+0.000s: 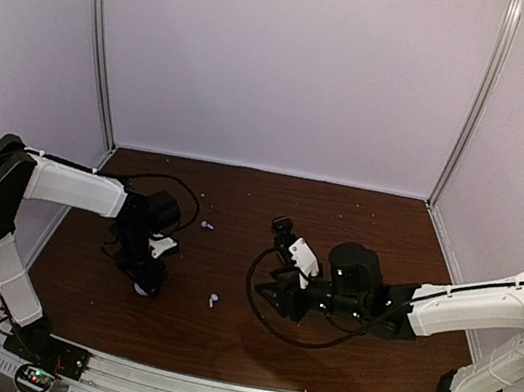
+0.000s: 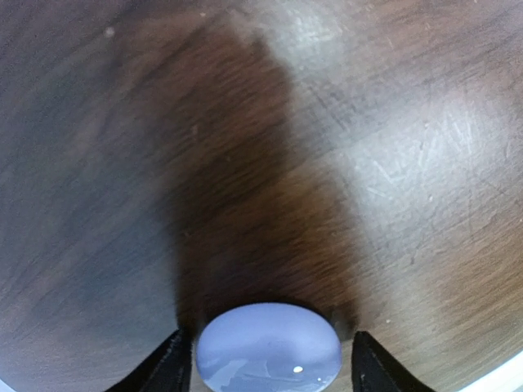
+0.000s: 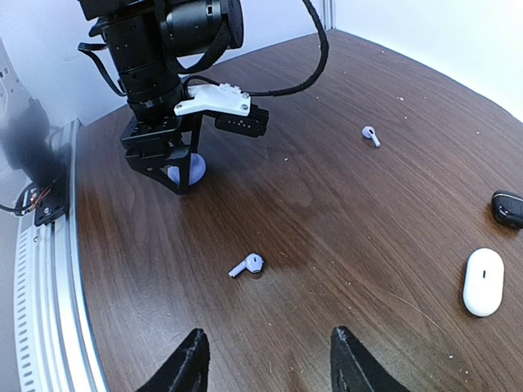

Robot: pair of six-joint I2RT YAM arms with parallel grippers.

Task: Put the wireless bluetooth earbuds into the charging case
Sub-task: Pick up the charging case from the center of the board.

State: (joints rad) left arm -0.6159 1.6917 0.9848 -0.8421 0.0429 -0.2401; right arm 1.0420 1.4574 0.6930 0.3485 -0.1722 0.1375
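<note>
**L hand over lavender case: pick step, no grip yet**

We're at the pick stage; none of the buds we can see is in a case yet. L hand (image 2: 268,336) points straight down at the table (image 2: 392,163). Its fingers (image 2: 167,371) are spread either side of the lavender case (image 2: 268,353). There's a thin gap on both sides, so we read it as bracketing, not pinching. The case sits on the wood, front-left area of the table.

R hand (image 3: 270,363) hovers mid-table, spread, nothing btw its tips.

Other items:
- The white stemmed bud (image 3: 248,265) lies loose btw the two hands.
- A second small bud (image 3: 370,135) lies further back.
- The white charging case (image 3: 483,282) lies over on the R side.
- A dark case (image 3: 508,208) sits near it, cut off by the frame edge.

We can't tell if either lid is open, or which case matches the buds.

Next, imo:
- Close L squarely on the case. It's small, rounded and slick-looking, so an off-centre squeeze could squirt it out.
- Lift and carry it across; the other cases are well apart from here.
- R hand will prob need to steady the case for insertion.
</note>
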